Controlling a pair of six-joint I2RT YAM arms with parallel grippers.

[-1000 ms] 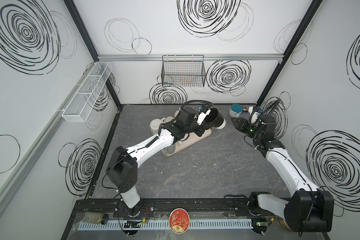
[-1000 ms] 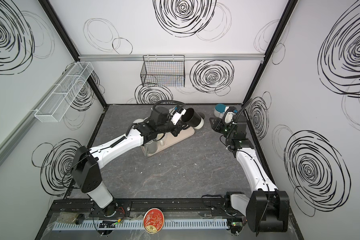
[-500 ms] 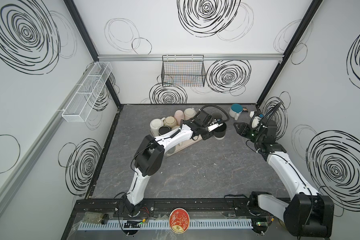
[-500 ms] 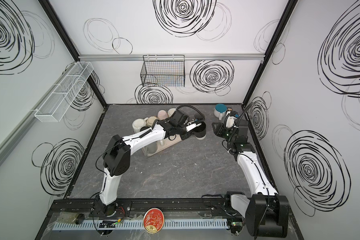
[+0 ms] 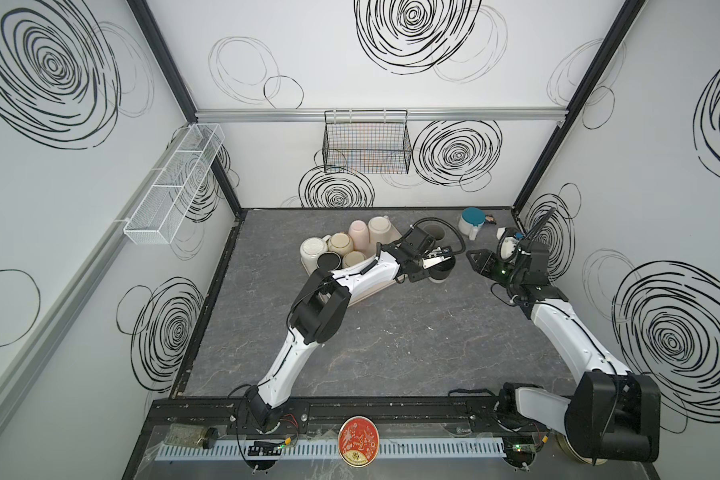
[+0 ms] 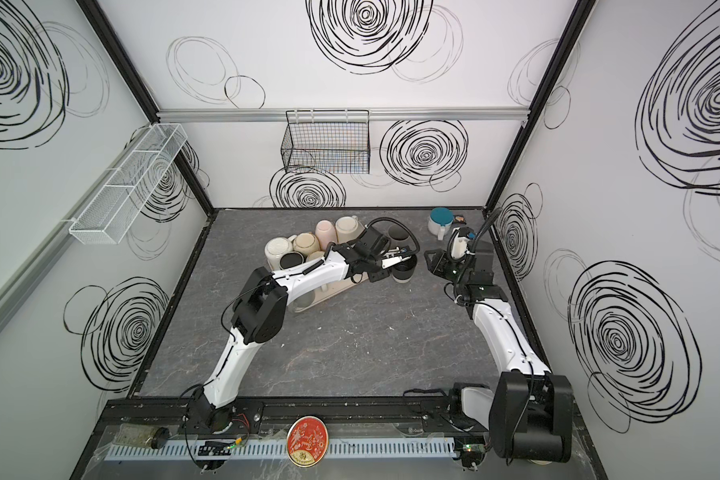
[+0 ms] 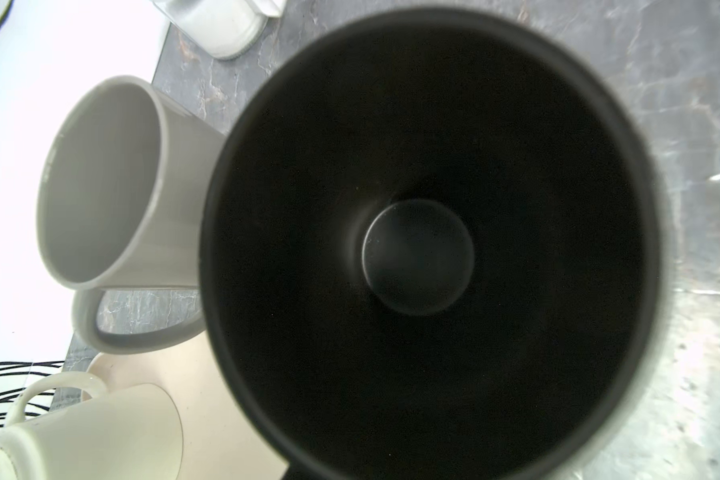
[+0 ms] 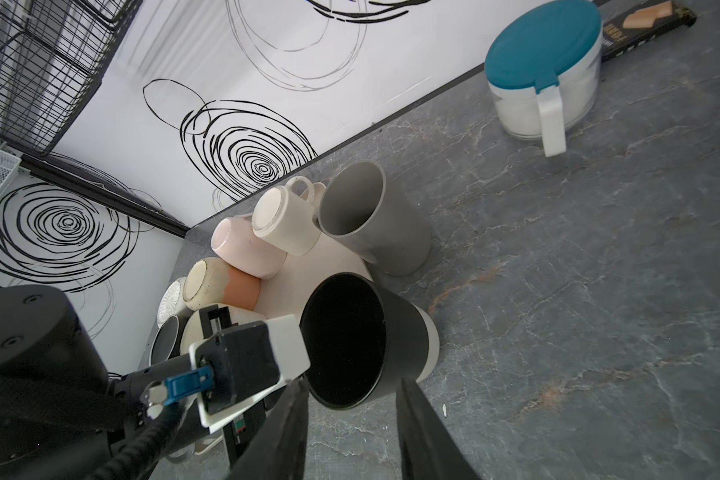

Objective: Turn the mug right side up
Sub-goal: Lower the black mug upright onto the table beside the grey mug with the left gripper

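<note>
1. At the bottom of both top views, a red round tin (image 5: 358, 441) lies on the front rail between the two arm bases.
2. Further up, the grey stone table (image 5: 391, 353) is bare in the middle of the frame.
3. Right of centre, the black mug (image 5: 441, 274) stands upright on the table with its mouth up. It is just off the corner of the beige tray (image 8: 308, 270).
4. The left gripper (image 5: 438, 266) sits at the mug's left rim in both top views. Its jaws are drawn nearly together on the mug. The fingertips are hidden, and the left wrist view looks straight down into the dark mug (image 7: 418, 257).
5. The right gripper (image 5: 476, 259) hangs to the right of the mug with a clear gap of table between them. In the right wrist view its two dark fingers (image 8: 283, 436) stand apart at the bottom edge, holding nothing, and the mug (image 8: 350, 340) lies just beyond the gap between them.
6. Behind the mug, an upright grey mug (image 8: 375, 216) stands beside the tray, which holds several overturned mugs.
7. Farther back on the right is a jar with a teal lid (image 8: 545, 75).
8. A wire basket (image 5: 366, 145) hangs on the back wall.
</note>
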